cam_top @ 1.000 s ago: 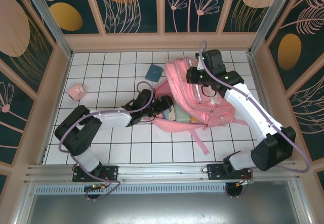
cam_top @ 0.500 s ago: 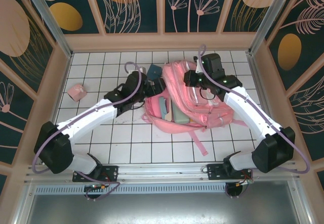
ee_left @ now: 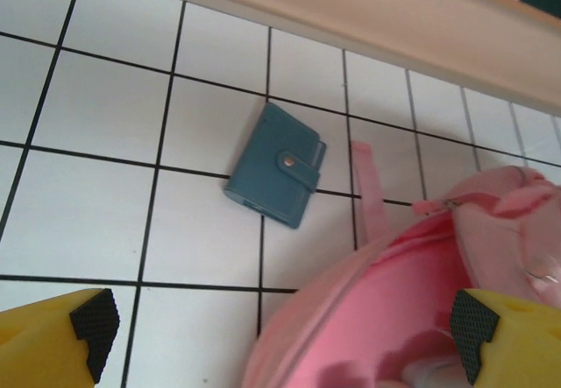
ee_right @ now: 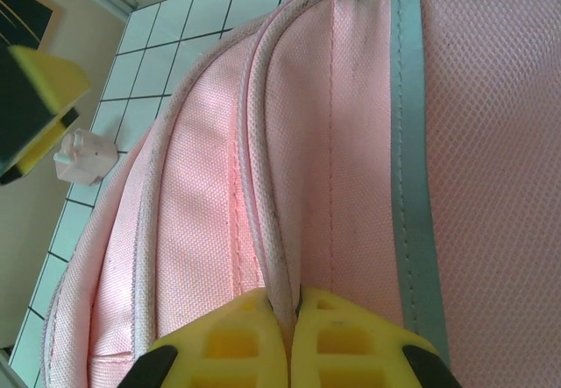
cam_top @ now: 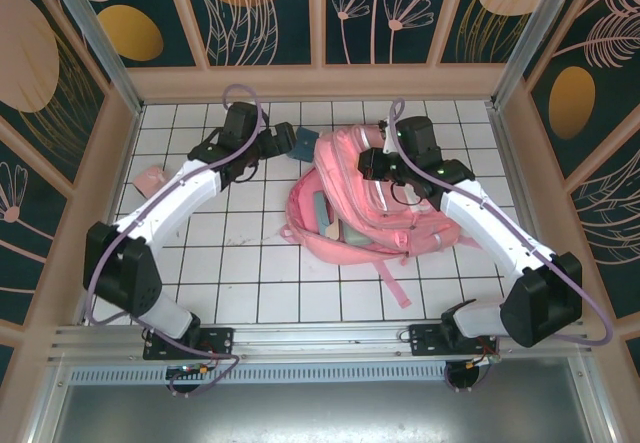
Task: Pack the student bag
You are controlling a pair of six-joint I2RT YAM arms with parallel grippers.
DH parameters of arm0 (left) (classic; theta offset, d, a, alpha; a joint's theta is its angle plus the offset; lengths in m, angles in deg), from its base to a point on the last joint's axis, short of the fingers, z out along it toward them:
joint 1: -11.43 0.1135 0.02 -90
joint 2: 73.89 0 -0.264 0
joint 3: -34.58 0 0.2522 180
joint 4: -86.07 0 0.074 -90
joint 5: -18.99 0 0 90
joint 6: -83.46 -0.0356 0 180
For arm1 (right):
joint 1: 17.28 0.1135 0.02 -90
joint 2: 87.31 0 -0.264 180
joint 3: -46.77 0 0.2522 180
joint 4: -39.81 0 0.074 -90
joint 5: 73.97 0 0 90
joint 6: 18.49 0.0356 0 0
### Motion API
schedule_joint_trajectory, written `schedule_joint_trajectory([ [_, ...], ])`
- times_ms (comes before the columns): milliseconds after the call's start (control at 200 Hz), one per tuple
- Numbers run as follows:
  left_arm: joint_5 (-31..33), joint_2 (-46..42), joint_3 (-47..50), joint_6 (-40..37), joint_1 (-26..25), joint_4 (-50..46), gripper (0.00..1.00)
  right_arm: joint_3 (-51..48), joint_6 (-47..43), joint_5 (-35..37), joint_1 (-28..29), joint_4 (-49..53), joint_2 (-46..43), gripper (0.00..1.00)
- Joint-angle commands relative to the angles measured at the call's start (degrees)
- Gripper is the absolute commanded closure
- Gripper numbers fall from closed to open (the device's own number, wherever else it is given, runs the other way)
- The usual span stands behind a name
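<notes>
Firmly, right gripper [ee_right: 294, 307] pinches student bag [ee_right: 351, 143] rim.

Left arm [cam_top: 190, 188] reaching far, left claw [ee_left: 280, 335] wide open, right claw [ee_right: 294, 322] pinched shut on the student bag [ee_right: 351, 143]

Table [cam_top: 240, 273]: white square tiles, dark grout lines, even bright light, soft shadows. Beige wooden kerb [cam_top: 320, 83] along far edge, same at both sides. Wall panels [cam_top: 260, 13] behind and beside: dark teal, peach and gold ovals, pale line-drawn leaves and flowers. Aluminium posts [cam_top: 92, 33] at far corners. Metal rail [cam_top: 320, 335] along near edge, grey sheet [cam_top: 320, 408] below it.
</notes>
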Motion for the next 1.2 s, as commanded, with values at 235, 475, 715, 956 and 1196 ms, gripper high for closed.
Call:
schedule_joint_trajectory([
  [235,-7.47,21.35,-12.27,-6.19,3.19,3.32,0.36,1.32,0.46,-1.83,-0.14,-0.28,-3.62,1.0],
  [475,-10.26,35.28,-23.8,-9.59,3.8,3.67,0.41,3.41,1.15,-1.53,-0.35,1.98,-4.05,1.0],
  [715,-9.34,43.7,-32.19,-12.43,4.6,1.36,0.41,3.67,2.72,-0.45,-0.39,2.48,-4.67,1.0],
  [956,-8.9,47.81,-33.53,-13.99,4.62,-1.43,0.4,3.89,3.19,0.58,-0.4,2.38,-4.77,1.0],
  [1196,-15.45,47.61,-30.6,-12.49,4.56,0.54,0.67,4.51,2.78,0.67,-0.85,2.49,-4.53,1.0],
])
